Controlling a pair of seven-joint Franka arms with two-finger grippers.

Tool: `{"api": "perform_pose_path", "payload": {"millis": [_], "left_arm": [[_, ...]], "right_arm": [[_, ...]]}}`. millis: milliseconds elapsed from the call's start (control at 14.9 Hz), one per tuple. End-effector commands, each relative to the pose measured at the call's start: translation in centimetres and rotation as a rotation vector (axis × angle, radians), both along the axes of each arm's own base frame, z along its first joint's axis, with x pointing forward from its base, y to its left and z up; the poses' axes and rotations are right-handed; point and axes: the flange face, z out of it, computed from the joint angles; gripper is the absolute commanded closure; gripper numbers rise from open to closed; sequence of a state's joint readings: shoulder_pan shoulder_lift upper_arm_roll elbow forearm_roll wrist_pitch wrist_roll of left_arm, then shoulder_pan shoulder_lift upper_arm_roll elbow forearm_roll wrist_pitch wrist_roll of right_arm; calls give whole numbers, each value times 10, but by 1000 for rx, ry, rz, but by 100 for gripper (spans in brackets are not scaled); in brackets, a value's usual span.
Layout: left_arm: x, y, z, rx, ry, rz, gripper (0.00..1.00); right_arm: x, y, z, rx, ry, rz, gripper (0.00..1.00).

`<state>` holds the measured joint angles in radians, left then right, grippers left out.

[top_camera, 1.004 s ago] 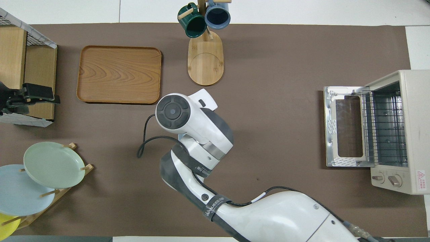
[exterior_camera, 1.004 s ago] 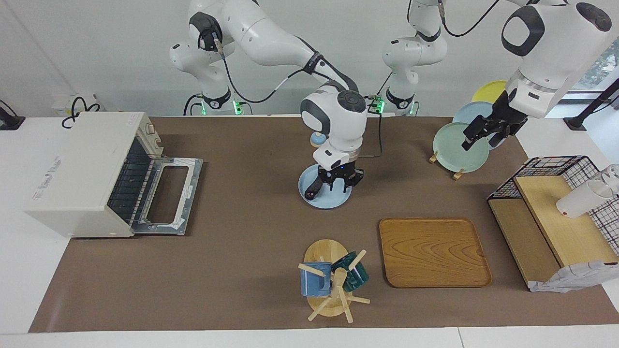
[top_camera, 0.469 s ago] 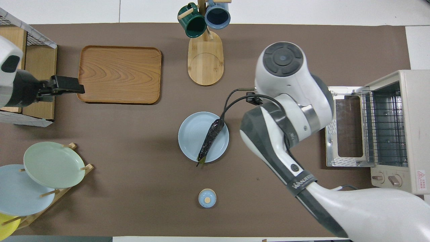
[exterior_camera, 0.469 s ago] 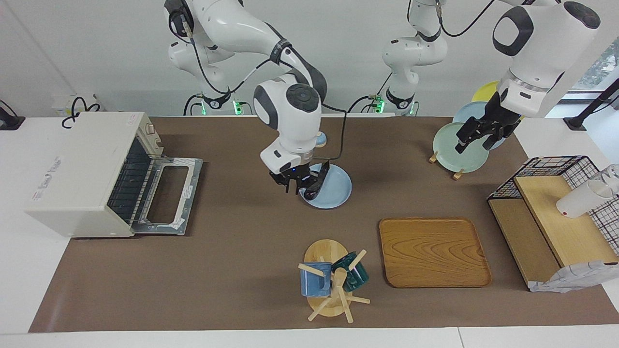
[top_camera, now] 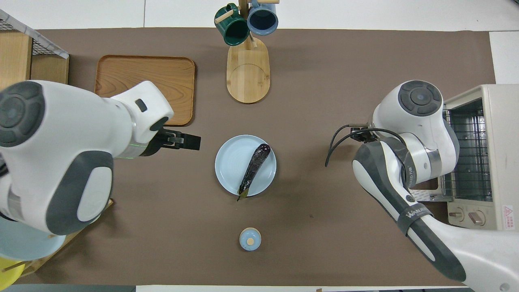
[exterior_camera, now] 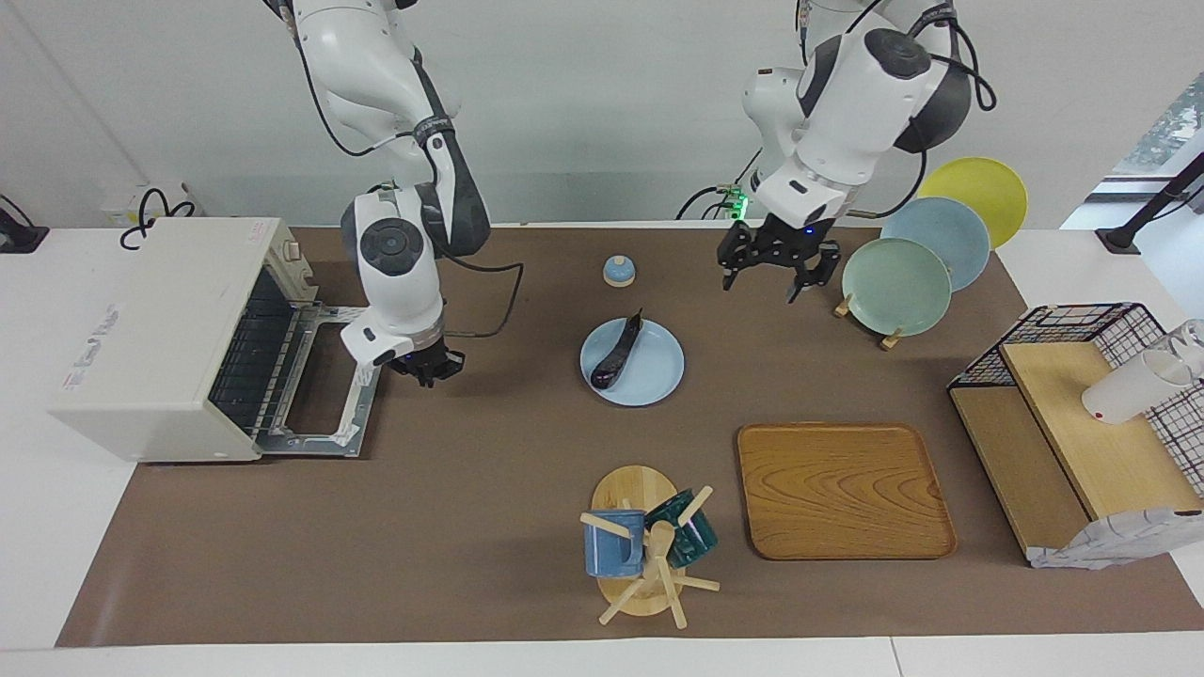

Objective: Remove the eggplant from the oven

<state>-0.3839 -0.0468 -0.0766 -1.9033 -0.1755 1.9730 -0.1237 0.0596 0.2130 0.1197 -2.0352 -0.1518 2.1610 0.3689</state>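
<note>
The eggplant [exterior_camera: 616, 350] lies on a light blue plate [exterior_camera: 658, 376] at the middle of the table, free of both grippers; it also shows in the overhead view [top_camera: 253, 168] on the plate [top_camera: 229, 162]. The white oven [exterior_camera: 155, 329] stands at the right arm's end with its glass door [exterior_camera: 329, 381] dropped open and its wire rack [top_camera: 466, 154] bare. My right gripper [exterior_camera: 430, 367] hangs just above the table beside the door's outer edge. My left gripper [exterior_camera: 776, 277] is up over the table between the plate and the plate rack.
A small blue lid [exterior_camera: 618, 271] sits nearer to the robots than the plate. A mug tree [exterior_camera: 644, 545] and a wooden tray [exterior_camera: 842, 489] lie farther out. A rack of plates [exterior_camera: 898, 282] and a black wire basket [exterior_camera: 1082, 414] stand at the left arm's end.
My right gripper let go of the eggplant on the plate and moved away to the oven door. My left gripper swung from near the wire basket toward the table's middle.
</note>
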Motion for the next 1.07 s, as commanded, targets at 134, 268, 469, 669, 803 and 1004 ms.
{"api": "perform_pose_path", "payload": {"millis": [134,268,469,669,803,1004], "left_arm": [[-19,-72,-79,13,15,-249,0],[-32,-103,-118,18,17,-287,0],[-26,-112,-154,24,19,-284,0],[-24,-133,-204,21,4,-263,0],[-31,-145,-221,19,-6,-271,0],[-28,-146,-231,22,-1,-269,0]], "right_arm": [[-26,-27,-16,10,-39,52,90],[-24,-36,-16,12,-44,70,89],[-27,-46,-20,11,-34,67,89],[-31,-46,-27,11,-27,68,89],[-32,-48,-28,7,-28,79,90],[-31,-60,-28,-1,-25,112,93]]}}
